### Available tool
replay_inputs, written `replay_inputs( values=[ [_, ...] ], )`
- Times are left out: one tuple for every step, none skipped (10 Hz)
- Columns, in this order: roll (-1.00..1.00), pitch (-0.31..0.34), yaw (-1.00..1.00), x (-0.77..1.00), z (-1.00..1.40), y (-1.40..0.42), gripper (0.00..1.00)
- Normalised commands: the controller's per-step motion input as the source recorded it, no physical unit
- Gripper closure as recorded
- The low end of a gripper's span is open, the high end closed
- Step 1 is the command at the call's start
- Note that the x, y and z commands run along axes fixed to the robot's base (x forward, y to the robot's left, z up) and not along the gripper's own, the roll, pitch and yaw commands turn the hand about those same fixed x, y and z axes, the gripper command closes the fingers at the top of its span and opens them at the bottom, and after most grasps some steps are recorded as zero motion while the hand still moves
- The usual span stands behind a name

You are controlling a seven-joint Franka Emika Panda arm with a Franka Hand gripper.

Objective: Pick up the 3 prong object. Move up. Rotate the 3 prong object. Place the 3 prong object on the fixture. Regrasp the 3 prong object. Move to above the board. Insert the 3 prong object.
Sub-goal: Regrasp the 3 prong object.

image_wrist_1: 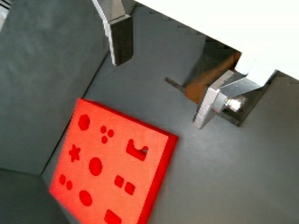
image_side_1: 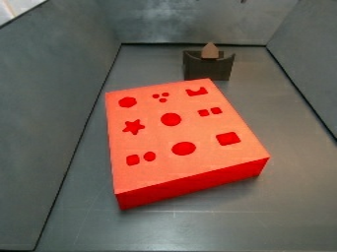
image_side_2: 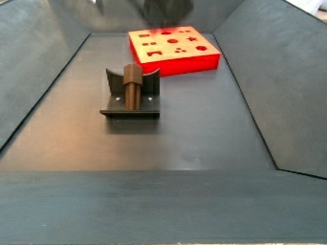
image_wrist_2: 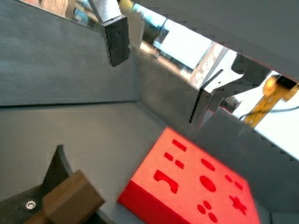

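On the dark grey bin floor, the 3 prong object (image_side_2: 129, 80) sits in the fixture (image_side_2: 132, 103) near the back wall, beyond the board (image_side_1: 178, 138); my gripper (image_wrist_1: 176, 74) hangs above with fingers (image_wrist_1: 118, 39) wide and empty, so I'd centre over the piece before regrasping.

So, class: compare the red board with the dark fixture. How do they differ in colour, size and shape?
The board is bright red; the fixture is dark grey-black. The board is a large flat slab with cutouts; the fixture is far smaller and stands upright, with the brown 3 prong object resting on it. Both sit on the grey floor. The pincer hangs open above, holding nothing.
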Motion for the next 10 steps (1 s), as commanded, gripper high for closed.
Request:
replay_inputs(
  values=[
    [1.0, 0.033, 0.04, -0.07, 0.07, -0.23, 0.0],
    [1.0, 0.034, 0.04, -0.05, 0.05, -0.13, 0.0],
    [1.0, 0.036, 0.04, -0.02, 0.03, -0.04, 0.0],
    [1.0, 0.034, 0.04, -0.02, 0.02, -0.02, 0.0],
    [1.0, 0.03, 0.04, -0.03, 0.01, -0.02, 0.0],
    [1.0, 0.027, 0.04, -0.03, 0.01, -0.02, 0.0],
    [1.0, 0.019, 0.04, -0.04, 0.01, -0.02, 0.0],
    [1.0, 0.015, 0.04, -0.03, 0.0, -0.02, 0.0],
    [1.0, 0.008, 0.04, -0.03, 0.0, -0.02, 0.0],
    [1.0, 0.004, 0.04, -0.03, 0.01, -0.02, 0.0]
  ],
)
